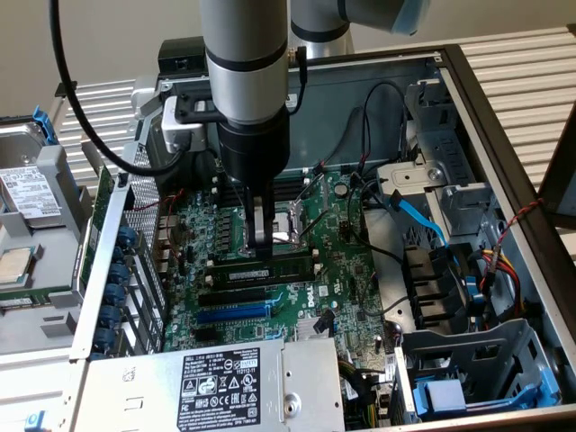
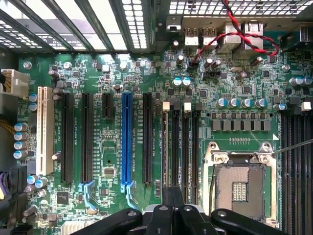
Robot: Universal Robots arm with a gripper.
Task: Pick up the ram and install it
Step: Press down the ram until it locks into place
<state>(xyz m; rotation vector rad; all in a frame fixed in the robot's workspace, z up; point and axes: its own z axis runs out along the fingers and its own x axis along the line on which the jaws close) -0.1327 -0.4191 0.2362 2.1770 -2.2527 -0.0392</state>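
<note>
The ram point(image 1: 270, 267), a long green strip with black chips, stands on edge along the black memory slots beside the CPU socket point(image 1: 290, 223). It looks level and set in a slot. My gripper point(image 1: 259, 241) hangs straight down over the strip's middle. Its fingers are shut together, with the tips just above the strip's top edge. Whether they touch it I cannot tell. In the wrist view the shut fingertips point(image 2: 173, 203) point at the row of memory slots point(image 2: 175, 147) between the socket point(image 2: 239, 183) and the blue expansion slot point(image 2: 127, 139).
The open computer case holds the motherboard point(image 1: 333, 270). A power supply point(image 1: 220, 378) lies at the near edge, drive cages point(image 1: 477, 360) and loose cables point(image 1: 414, 216) on the exterior view's right, and blue card clips point(image 1: 117, 297) on its left.
</note>
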